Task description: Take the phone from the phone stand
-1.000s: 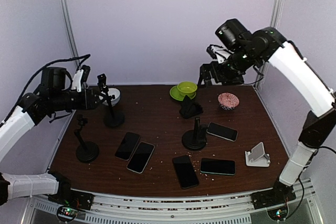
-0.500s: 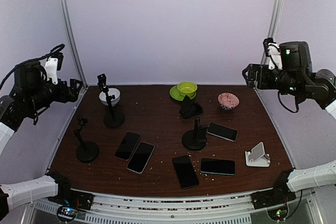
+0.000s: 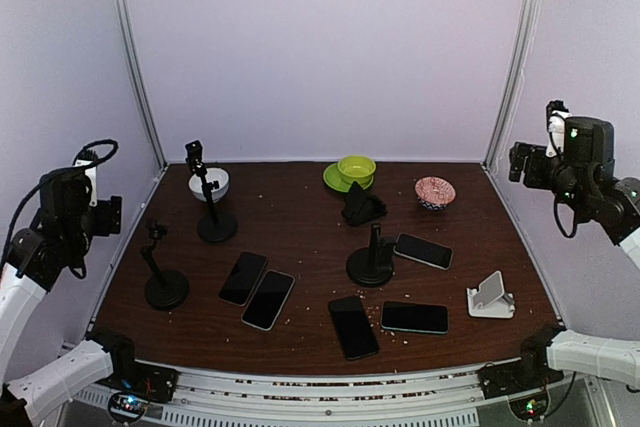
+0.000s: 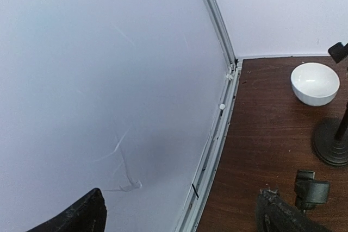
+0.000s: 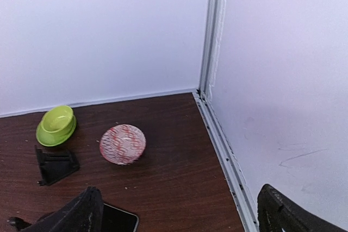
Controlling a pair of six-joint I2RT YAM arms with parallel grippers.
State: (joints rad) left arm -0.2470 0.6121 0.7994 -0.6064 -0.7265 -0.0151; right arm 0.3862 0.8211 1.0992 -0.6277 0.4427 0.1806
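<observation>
Both arms have pulled back off the bench (image 3: 300,207) since a second ago. The left tool (image 4: 179,194) now faces the side wall and the right tool (image 5: 179,188) faces the far right corner. Each has its fingers spread wide with nothing between them. The white phone stand (image 3: 490,295) sits empty. The nearest phone (image 3: 414,317) lies flat just left of it, apart from it. I judge the removal done and this a retreat. If you go back in, you have bare bench behind the white stand, toward the patterned bowl (image 3: 435,191). The bench's right edge runs near the stand's other side, so come from the left or above.
</observation>
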